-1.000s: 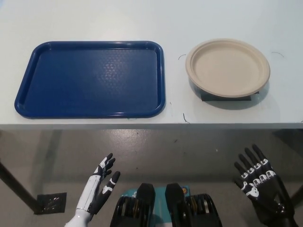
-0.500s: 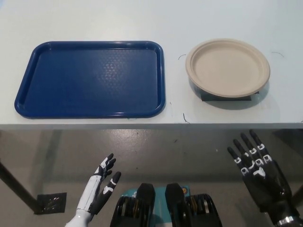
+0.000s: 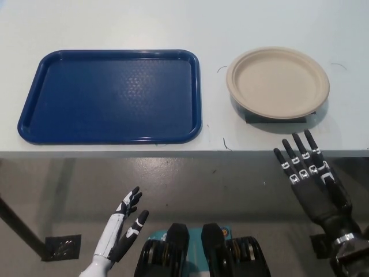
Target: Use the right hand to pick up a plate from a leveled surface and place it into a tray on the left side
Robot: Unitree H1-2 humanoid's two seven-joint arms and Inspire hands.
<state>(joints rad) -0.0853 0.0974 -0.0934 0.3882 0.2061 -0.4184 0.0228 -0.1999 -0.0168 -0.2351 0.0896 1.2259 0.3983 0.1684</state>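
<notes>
A pale, white surface (image 3: pixel 115 23) fills the upper half of our view, its front edge running across the middle, with grey floor (image 3: pixel 219 184) below it. On the right side of the surface we see 1 beige round plate (image 3: pixel 277 82), upright and empty, resting on a dark, flat support (image 3: pixel 256 118) that peeks out under its near edge. We can read no writing, brand or label on it.

Just below the plate, at the front edge of the surface, our black right robot hand (image 3: pixel 311 182) is raised with its fingers spread apart and holding nothing; the fingertips overlap the edge in our view, and they are apart from the plate.

To the left of the plate, with a strip of bare surface between them, lies 1 blue rectangular tray (image 3: pixel 34 124) with rounded corners. It holds nothing, and we see no marking on it.

Our white left robot hand (image 3: pixel 124 225) rests low at the lower left, below the surface, fingers apart and empty.
</notes>
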